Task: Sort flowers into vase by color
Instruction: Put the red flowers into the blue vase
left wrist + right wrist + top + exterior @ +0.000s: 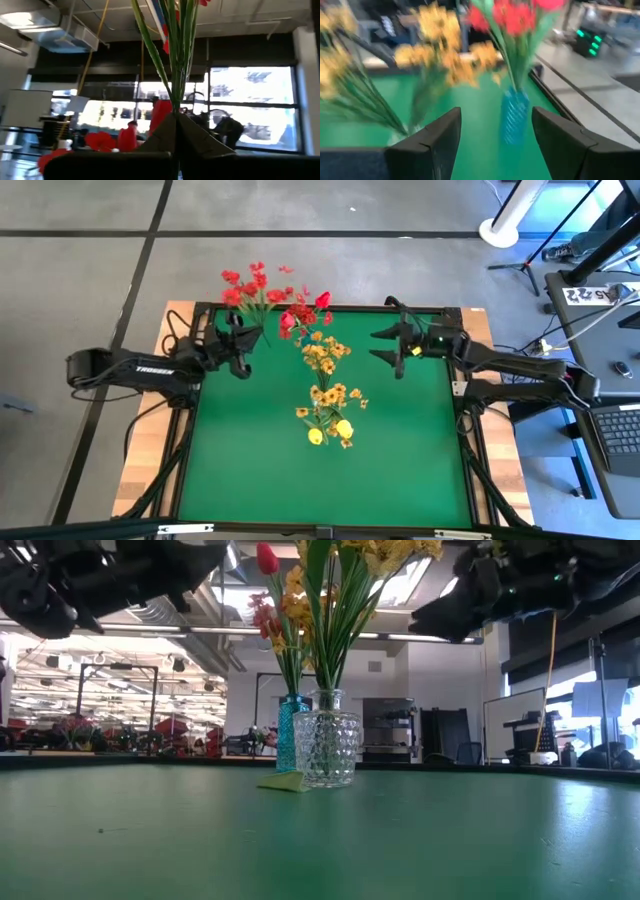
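Observation:
My left gripper point(243, 342) is near the table's far left corner, raised and shut on a sprig of red blooms point(250, 285) that reach past the far edge. My right gripper point(393, 347) is open and hovers near the far right, facing the vases. A blue vase point(292, 735) holds red flowers point(300, 312). Beside it, a clear glass vase point(325, 750) holds yellow-orange flowers point(325, 355). Both vases stand on the green table. The right wrist view shows the blue vase point(514, 117) between my open fingers, farther off. My left gripper pinches the red sprig's bundle of thin green stems point(175, 100) between its two shut fingers. The stems run on past the fingertips toward the blooms. The sprig is lifted clear of the table.
More yellow blooms and two yellow buds point(330, 430) show near the table's middle. A small yellow piece point(285, 782) lies at the clear vase's foot. The near half of the green mat point(320, 480) has room. A laptop point(620, 430) sits off the right side.

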Controlling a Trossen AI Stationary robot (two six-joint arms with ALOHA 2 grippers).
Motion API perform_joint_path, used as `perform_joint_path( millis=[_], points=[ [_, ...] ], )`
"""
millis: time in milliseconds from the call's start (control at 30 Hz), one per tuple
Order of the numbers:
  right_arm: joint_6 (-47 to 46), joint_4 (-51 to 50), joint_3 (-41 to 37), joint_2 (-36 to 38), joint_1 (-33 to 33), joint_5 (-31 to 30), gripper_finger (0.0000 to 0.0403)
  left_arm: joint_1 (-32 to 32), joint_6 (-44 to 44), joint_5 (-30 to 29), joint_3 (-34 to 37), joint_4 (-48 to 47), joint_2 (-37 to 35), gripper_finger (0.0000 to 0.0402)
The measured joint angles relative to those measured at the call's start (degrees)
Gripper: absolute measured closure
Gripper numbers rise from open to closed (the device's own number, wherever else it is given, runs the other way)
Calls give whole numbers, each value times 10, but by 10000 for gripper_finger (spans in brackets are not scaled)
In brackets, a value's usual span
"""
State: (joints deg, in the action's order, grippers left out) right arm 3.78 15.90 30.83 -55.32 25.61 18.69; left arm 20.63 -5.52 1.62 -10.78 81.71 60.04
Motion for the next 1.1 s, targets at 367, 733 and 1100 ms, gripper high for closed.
perform_joint_path(
  millis=[367, 733, 1100],
  points=[
    [-64, 85, 145, -32, 11, 123, 162, -17, -30, 70, -113, -20, 9, 401],
    [-96, 39, 332, -196, -24, 182, 162, -71, 27, 39, -349, -363, 63, 401],
    [-102, 38, 419, -276, -42, 214, 162, -83, 52, 20, -401, -370, 75, 401]
  ],
)
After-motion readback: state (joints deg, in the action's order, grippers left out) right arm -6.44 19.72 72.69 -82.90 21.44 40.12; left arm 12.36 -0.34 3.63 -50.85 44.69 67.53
